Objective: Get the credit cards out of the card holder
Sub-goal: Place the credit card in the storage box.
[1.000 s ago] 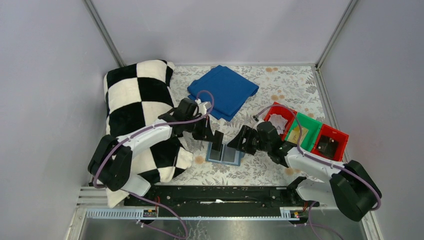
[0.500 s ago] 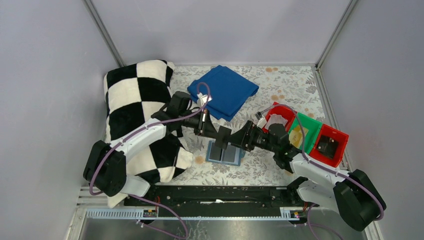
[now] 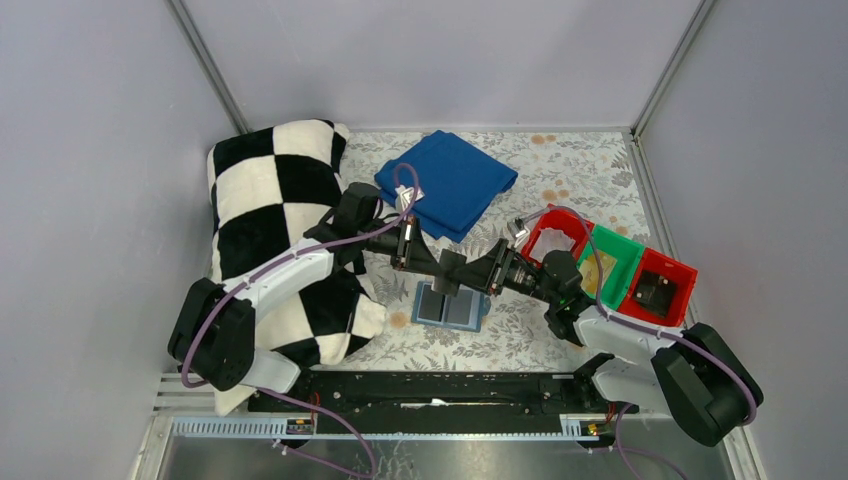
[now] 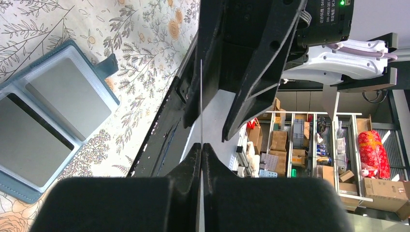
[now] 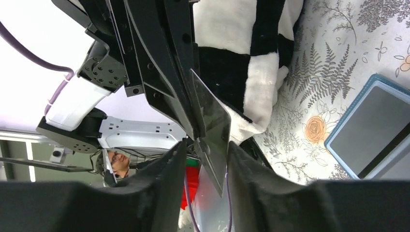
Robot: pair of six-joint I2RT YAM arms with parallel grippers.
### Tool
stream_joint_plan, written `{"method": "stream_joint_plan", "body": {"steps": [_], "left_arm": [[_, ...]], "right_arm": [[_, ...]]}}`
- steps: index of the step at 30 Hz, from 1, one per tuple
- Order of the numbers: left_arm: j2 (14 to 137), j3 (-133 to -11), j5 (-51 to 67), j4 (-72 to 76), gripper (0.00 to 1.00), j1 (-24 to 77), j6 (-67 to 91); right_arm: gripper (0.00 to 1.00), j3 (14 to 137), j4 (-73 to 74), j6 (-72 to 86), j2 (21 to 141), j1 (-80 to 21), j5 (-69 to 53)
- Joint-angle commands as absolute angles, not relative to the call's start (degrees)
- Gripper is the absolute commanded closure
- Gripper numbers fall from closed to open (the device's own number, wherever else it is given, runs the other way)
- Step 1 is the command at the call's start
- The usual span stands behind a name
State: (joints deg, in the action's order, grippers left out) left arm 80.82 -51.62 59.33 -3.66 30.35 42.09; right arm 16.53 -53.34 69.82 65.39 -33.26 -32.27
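Observation:
The teal card holder (image 3: 450, 307) lies open on the floral table, with grey cards in its clear sleeves; it also shows in the left wrist view (image 4: 48, 121) and the right wrist view (image 5: 372, 130). My left gripper (image 3: 450, 270) is shut on a thin grey credit card (image 5: 212, 125) and holds it in the air above the holder. The left wrist view shows this card edge-on (image 4: 201, 96) between the shut left gripper (image 4: 201, 145). My right gripper (image 3: 480, 274) faces the left one. In its own view the right gripper (image 5: 205, 145) is open, its fingers either side of the card's free end.
A checkered pillow (image 3: 280, 220) lies at the left under the left arm. A folded deep-blue cloth (image 3: 448, 183) lies at the back. Red (image 3: 560, 240), green (image 3: 610, 262) and red (image 3: 662, 290) bins stand at the right, with things in them.
My left gripper rose from the holder with a card. My right gripper rose to meet it, so its open fingers now straddle the card.

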Motion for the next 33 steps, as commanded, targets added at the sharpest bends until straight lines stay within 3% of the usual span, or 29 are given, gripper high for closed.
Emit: {"method": "stream_joint_plan", "body": {"steps": [1, 6, 8, 9, 12, 14, 17, 21, 26, 33], "left_arm": [[81.1, -52.0, 60.5, -0.7, 1.0, 30.1, 41.9], [81.4, -52.5, 59.6, -2.5, 1.0, 30.1, 41.0], [81.5, -53.2, 59.1, -4.0, 1.0, 30.1, 40.0], [81.4, -53.7, 58.4, -5.3, 0.93, 30.1, 39.0], [81.4, -56.8, 53.4, -13.2, 0.5, 30.1, 34.4], [81.6, -59.3, 49.5, -19.0, 0.41, 30.1, 31.6], [83.1, -62.4, 46.0, -26.0, 0.38, 29.6, 28.7], [84.3, -66.0, 40.4, -30.9, 0.37, 29.5, 26.2], [83.7, -66.8, 37.6, -31.5, 0.37, 29.5, 25.6], [82.4, -65.1, 41.2, -31.4, 0.37, 29.5, 25.0]], "right_arm": [[0.64, 16.2, -59.8, 71.1, 66.0, -33.0, -33.4], [1.0, 16.7, -56.8, 70.1, 64.9, -33.0, -32.2], [1.0, 17.7, -52.0, 68.4, 63.3, -33.0, -31.1], [1.0, 18.5, -47.6, 67.2, 62.2, -33.0, -30.3], [1.0, 25.0, -24.6, 59.3, 57.6, -33.0, -24.3], [1.0, 33.0, -5.1, 52.5, 54.9, -32.9, -16.1], [1.0, 46.2, 25.2, 44.5, 55.3, -32.3, 2.3], [1.0, 60.7, 52.4, 42.9, 59.5, -29.9, 24.7], [1.0, 68.7, 64.6, 42.8, 65.1, -24.6, 38.3], [1.0, 70.2, 67.7, 37.3, 71.7, -11.5, 50.3]]}}
